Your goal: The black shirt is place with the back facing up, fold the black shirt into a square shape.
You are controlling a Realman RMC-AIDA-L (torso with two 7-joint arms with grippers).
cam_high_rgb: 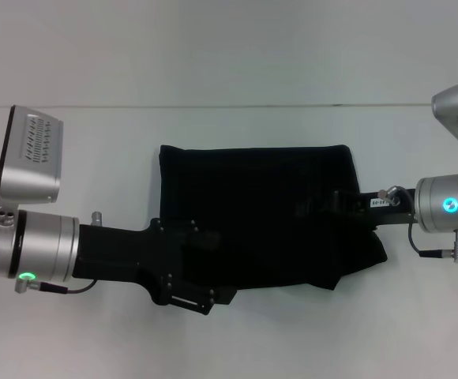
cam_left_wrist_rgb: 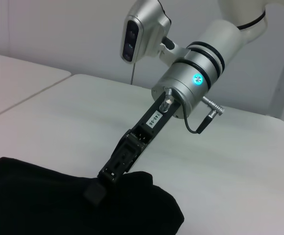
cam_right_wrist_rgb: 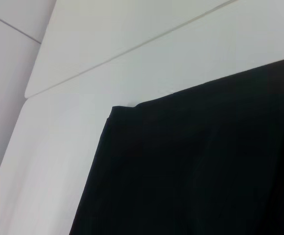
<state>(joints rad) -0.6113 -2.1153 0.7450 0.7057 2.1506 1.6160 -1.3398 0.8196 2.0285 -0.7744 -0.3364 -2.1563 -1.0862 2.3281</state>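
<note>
White table fills most of the scene, pale and bare apart from the cloth, with a seam running across its far side. On it, about the middle, lies the black shirt, already brought down to a broad, compact block. Its far edge and left side run fairly straight, while the near right corner sags outward in a loose, rumpled tongue, so to my eye it is not yet a clean square and that corner is what most needs tidying.

Both arms reach in low from opposite sides, which makes sense for a fold that has to be lifted evenly at two ends. The left gripper sits at the shirt's near left corner, its dark body partly over the cloth. Black against black, its fingers are hard to make out, but they are apart, not pinched on fabric.

The right gripper comes in at the shirt's right edge. In the left wrist view its tip is pressed down into the cloth beside a raised hump of fabric, but the fingertips are sunk in the black material and I cannot tell whether they are together or apart, or whether they have hold of a fold there.

The right wrist view shows only a neat shirt corner lying flat on the table.
</note>
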